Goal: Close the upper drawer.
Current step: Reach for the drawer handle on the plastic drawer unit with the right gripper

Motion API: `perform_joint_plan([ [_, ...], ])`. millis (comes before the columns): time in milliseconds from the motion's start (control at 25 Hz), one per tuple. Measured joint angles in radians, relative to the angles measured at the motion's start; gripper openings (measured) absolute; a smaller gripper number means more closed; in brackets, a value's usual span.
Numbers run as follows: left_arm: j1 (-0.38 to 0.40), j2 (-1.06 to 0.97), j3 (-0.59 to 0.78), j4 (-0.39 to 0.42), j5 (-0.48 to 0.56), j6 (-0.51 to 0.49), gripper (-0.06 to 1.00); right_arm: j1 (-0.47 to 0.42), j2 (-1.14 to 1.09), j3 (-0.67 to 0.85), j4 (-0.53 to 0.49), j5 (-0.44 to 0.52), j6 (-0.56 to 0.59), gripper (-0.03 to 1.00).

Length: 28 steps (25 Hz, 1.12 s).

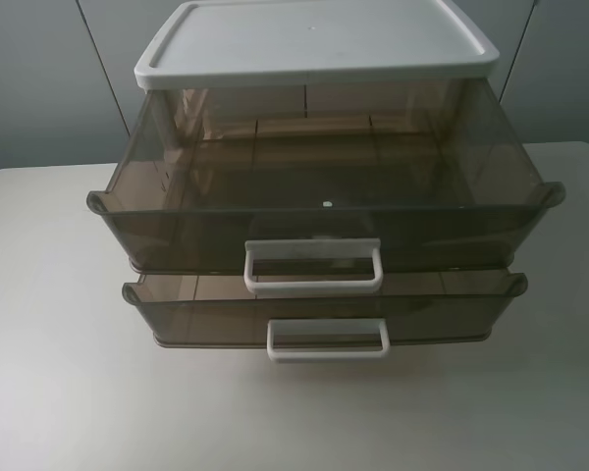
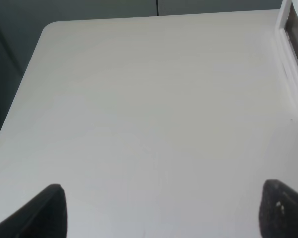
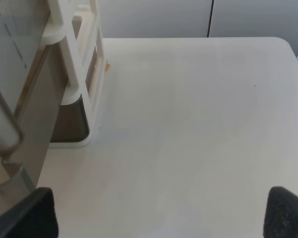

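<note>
While the upper drawer [image 1: 319,186] belongs to the top tier of the small cabinet [image 1: 314,44], it stands pulled far out of the cabinet's front, toward the high camera. Its smoky brown walls are see-through. Its white loop handle [image 1: 313,265] sits at the middle of the tall front panel. Directly under it, at the cabinet's middle tier, the lower drawer [image 1: 324,309] is also drawn out, with its own white handle [image 1: 328,339] at the front. Which of the two drawers reaches farther out I cannot tell. The cabinet stands on a pale table [image 1: 59,373].

Both grippers show only in the wrist views. The left gripper [image 2: 159,213] has its two dark fingers [image 2: 44,213] spread wide, with nothing between them. It hangs over bare table. Only a piece of the cabinet's white frame [image 2: 293,49] comes into the edge of this view, so the claw is well apart from the cabinet and touches no drawer.

The right gripper [image 3: 159,213] is spread wide in the same way, and its fingers [image 3: 288,213] hold nothing. It is over the table beside the cabinet. The cabinet's white side frame [image 3: 82,74] and a smoky brown drawer wall [image 3: 39,99] are near one finger but not between the fingers. Whether this wall belongs to the upper drawer is not clear from this view.
</note>
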Motion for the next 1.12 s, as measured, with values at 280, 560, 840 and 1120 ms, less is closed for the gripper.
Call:
perform_joint_plan([
  [280, 0.0, 0.0, 0.0, 0.0, 0.0, 0.0, 0.74, 0.0, 0.0, 0.0, 0.0, 0.0, 0.0, 0.63],
  [560, 0.0, 0.0, 0.0, 0.0, 0.0, 0.0, 0.74, 0.0, 0.0, 0.0, 0.0, 0.0, 0.0, 0.63],
  [840, 0.0, 0.0, 0.0, 0.0, 0.0, 0.0, 0.74, 0.0, 0.0, 0.0, 0.0, 0.0, 0.0, 0.63],
  [1120, 0.0, 0.0, 0.0, 0.0, 0.0, 0.0, 0.74, 0.0, 0.0, 0.0, 0.0, 0.0, 0.0, 0.63],
])
